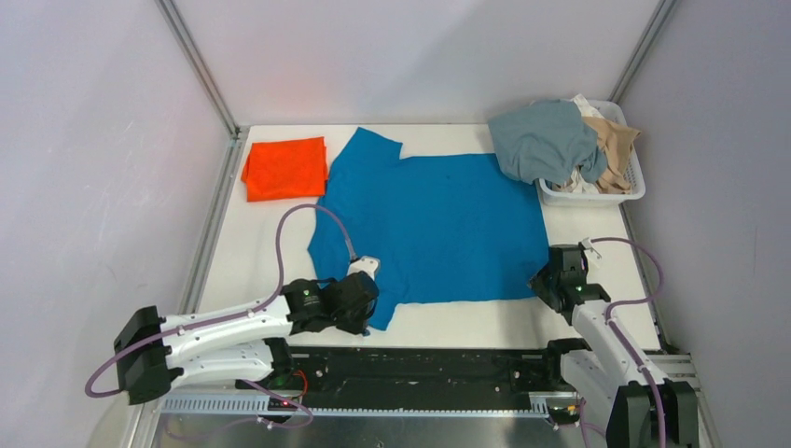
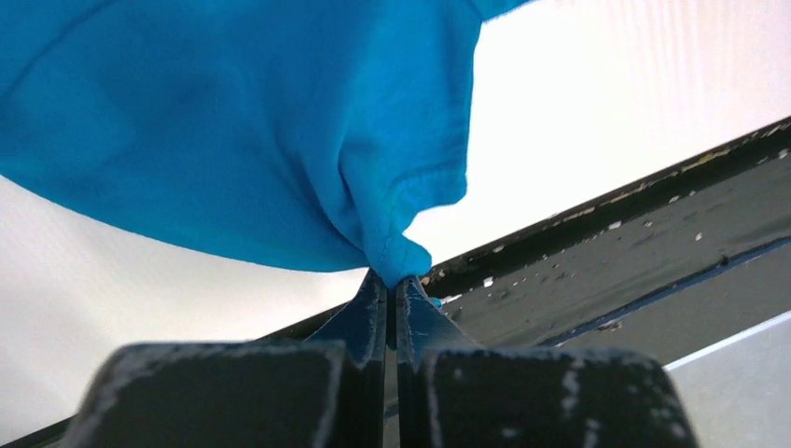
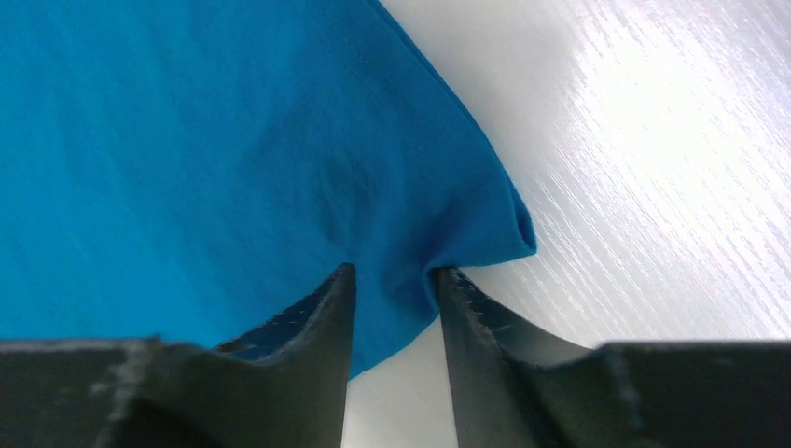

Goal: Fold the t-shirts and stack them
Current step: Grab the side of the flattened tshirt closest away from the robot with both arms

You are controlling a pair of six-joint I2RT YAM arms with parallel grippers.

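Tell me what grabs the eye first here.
A blue shirt lies spread across the table, its near left sleeve pinched in the left tool, its near right corner inside the open right tool. A folded orange shirt sits far left; a basket heaped with more shirts sits far right.

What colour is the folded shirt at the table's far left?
The folded cloth t-shirt is plain orange-red, seen best in the top external view.

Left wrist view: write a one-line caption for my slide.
Left fingers pinched shut on the bunched sleeve hem of the blue t-shirt, near the white table's edge.
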